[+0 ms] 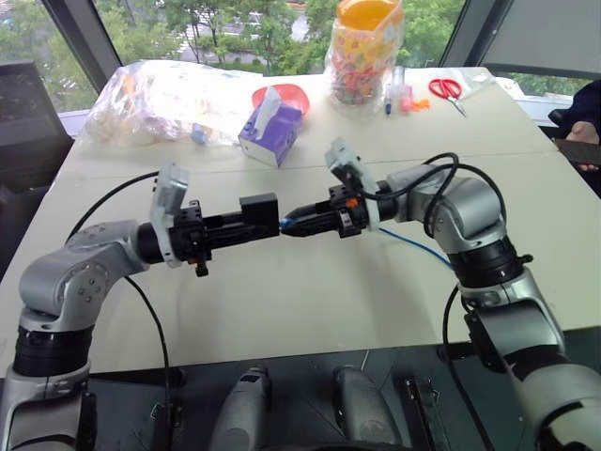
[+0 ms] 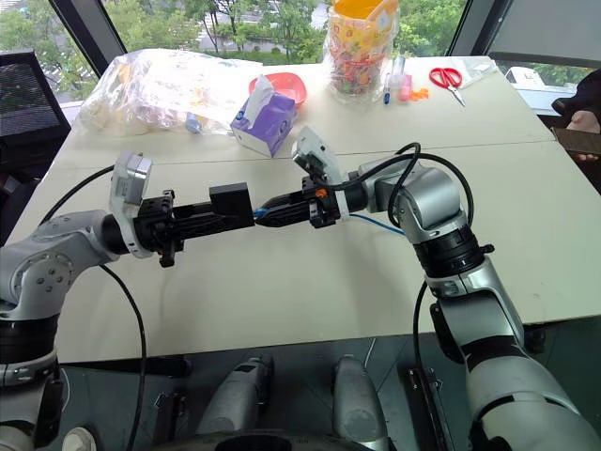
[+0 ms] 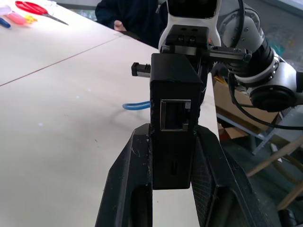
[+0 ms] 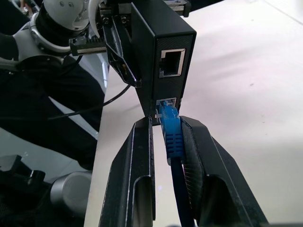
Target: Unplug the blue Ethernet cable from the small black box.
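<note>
Right gripper [image 4: 166, 137], seen close in its own wrist view: black fingers drawn in around the ridged boot of the blue Ethernet cable [image 4: 171, 137], just behind the plug. One finger lies against the boot; on the other side a sliver of gap may remain, so I cannot tell whether the grip is fully seated. Plug is still in the lower port of the small matte black plastic box [image 4: 158, 52]; the upper port is empty.

Left gripper [image 3: 173, 156] is clamped on the box from the opposite side, holding it in the air above the pale tabletop [image 1: 282, 301], ports facing the right arm. Likely reason: the box is braced so a pull on the cable meets resistance instead of dragging it along. The two arms meet nearly head-on in the head views.

Cable trails back under the right forearm onto the table.

Far end: purple-and-white tissue box [image 1: 270, 130], red scissors [image 1: 447, 91], clear jar of coloured items [image 1: 364, 52].

Judgement: grasp about made, extraction not begun; the plug's latch may resist a straight pull.
</note>
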`<state>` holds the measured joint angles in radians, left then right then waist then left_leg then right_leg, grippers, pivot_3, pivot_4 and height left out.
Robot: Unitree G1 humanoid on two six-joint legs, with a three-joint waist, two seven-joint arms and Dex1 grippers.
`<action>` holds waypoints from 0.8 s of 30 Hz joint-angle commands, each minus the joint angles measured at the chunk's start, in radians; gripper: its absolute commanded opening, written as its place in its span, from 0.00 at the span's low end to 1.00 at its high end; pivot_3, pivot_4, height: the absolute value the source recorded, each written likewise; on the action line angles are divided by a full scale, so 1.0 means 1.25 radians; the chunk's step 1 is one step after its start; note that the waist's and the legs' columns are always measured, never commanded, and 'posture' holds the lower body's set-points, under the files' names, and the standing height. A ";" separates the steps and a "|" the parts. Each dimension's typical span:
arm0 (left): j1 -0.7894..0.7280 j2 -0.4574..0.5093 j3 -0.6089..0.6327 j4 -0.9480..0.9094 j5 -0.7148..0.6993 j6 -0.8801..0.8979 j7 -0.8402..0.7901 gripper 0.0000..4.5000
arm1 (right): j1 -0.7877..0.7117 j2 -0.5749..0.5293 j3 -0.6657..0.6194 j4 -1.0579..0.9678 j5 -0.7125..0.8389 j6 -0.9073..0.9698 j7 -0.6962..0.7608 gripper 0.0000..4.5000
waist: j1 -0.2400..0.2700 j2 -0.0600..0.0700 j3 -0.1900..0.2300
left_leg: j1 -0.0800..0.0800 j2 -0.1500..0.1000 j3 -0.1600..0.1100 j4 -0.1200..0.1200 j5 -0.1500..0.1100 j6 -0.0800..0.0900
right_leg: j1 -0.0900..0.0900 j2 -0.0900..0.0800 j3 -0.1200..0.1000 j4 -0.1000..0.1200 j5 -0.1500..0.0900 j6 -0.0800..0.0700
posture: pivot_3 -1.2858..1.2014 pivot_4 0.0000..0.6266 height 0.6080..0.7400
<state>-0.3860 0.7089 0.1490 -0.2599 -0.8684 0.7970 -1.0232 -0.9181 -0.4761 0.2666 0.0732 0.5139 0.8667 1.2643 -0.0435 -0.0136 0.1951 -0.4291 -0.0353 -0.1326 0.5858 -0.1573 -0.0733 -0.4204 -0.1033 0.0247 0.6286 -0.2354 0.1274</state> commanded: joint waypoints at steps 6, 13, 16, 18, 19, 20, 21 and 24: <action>0.000 0.015 0.006 -0.024 0.014 -0.018 -0.011 0.11 | -0.034 -0.012 -0.003 -0.024 0.028 0.030 0.049 0.19 | 0.000 0.000 0.000 | 0.000 0.000 0.000 0.000 0.000 0.000 | 0.000 0.000 0.000 0.000 0.000 0.000 | 0.52 0.24 0.91; 0.001 0.015 0.007 -0.029 0.013 -0.019 -0.011 0.11 | -0.039 -0.001 -0.016 -0.022 0.046 0.061 0.045 0.19 | 0.000 0.000 0.000 | 0.000 0.000 0.000 0.000 0.000 0.000 | 0.000 0.000 0.000 0.000 0.000 0.000 | 0.52 0.24 0.91; 0.007 0.017 0.005 -0.033 0.016 -0.022 -0.014 0.11 | -0.042 0.000 -0.016 -0.019 0.049 0.073 0.047 0.19 | 0.000 0.000 0.000 | 0.000 0.000 0.000 -0.001 0.000 0.000 | -0.001 0.000 0.000 0.000 0.000 0.000 | 0.52 0.24 0.91; 0.010 0.018 0.001 -0.035 0.022 -0.028 -0.016 0.11 | -0.043 -0.001 -0.013 -0.018 0.048 0.077 0.048 0.19 | 0.000 0.000 0.000 | 0.000 0.000 0.000 -0.001 0.000 0.000 | -0.001 0.000 0.000 0.000 0.000 0.000 | 0.52 0.24 0.91; 0.012 0.019 0.000 -0.035 0.025 -0.031 -0.017 0.11 | -0.044 -0.001 -0.012 -0.019 0.047 0.079 0.048 0.19 | 0.000 0.000 0.000 | 0.000 0.000 0.000 -0.001 0.000 0.000 | -0.001 0.000 0.000 0.000 0.000 0.000 | 0.52 0.24 0.91; 0.013 0.020 -0.003 -0.036 0.030 -0.037 -0.019 0.11 | -0.044 -0.002 -0.011 -0.019 0.047 0.081 0.048 0.19 | 0.000 0.000 0.000 | 0.000 0.000 0.000 -0.001 0.000 0.000 | -0.001 0.000 0.000 0.000 0.000 0.000 | 0.52 0.24 0.91; 0.014 0.020 -0.004 -0.036 0.033 -0.040 -0.019 0.11 | -0.045 -0.002 -0.010 -0.019 0.046 0.082 0.049 0.19 | 0.000 0.000 0.000 | 0.000 0.000 0.000 -0.002 0.000 0.000 | -0.001 0.000 0.000 0.000 0.000 0.000 | 0.52 0.24 0.91; 0.014 0.019 -0.006 -0.035 0.038 -0.047 -0.022 0.11 | -0.045 -0.002 -0.008 -0.019 0.045 0.086 0.050 0.19 | 0.000 0.000 0.000 | 0.000 0.000 0.000 -0.002 0.000 0.000 | -0.001 0.000 0.000 0.000 0.000 0.000 | 0.52 0.24 0.91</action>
<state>-0.3665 0.7171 0.1325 -0.2881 -0.8347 0.7569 -1.0533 -0.9353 -0.4866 0.2664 0.0734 0.5361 0.9760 1.3027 -0.0431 -0.0136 0.1951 -0.4295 -0.0352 -0.1323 0.5836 -0.1572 -0.0734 -0.4223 -0.1034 0.0247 0.6285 -0.2356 0.1272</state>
